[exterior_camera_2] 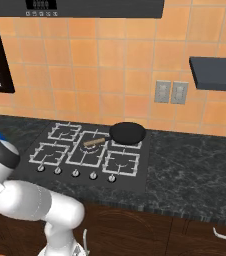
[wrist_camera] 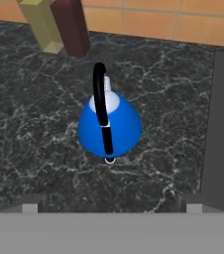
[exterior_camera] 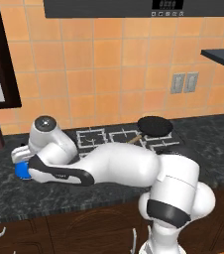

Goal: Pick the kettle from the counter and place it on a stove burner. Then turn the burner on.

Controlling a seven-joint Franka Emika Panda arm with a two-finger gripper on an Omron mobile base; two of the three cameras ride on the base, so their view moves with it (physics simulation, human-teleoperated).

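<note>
I read the kettle (wrist_camera: 110, 124) as standing upright on the counter (wrist_camera: 29, 149), directly ahead of the gripper (wrist_camera: 111, 208) and centred between its two finger tips, not touching either. The gripper is spread wide apart and holds nothing. From the left base view the arm leans low over the counter's left end, with a sliver of the blue kettle (exterior_camera: 21, 170) showing beneath the hand, left of the cooktop (exterior_camera_2: 135, 177).

Count: one kettle; two bottles behind it by the tiled wall, one brown bottle (wrist_camera: 70, 27) and one yellowish bottle (wrist_camera: 40, 25); one black pan (exterior_camera_2: 128, 132) on the cooktop; five knobs (exterior_camera_2: 75, 173) along its front edge.

The kettle is bright blue and cone-shaped, with a pale top and a thin black handle arching upright over it.
</note>
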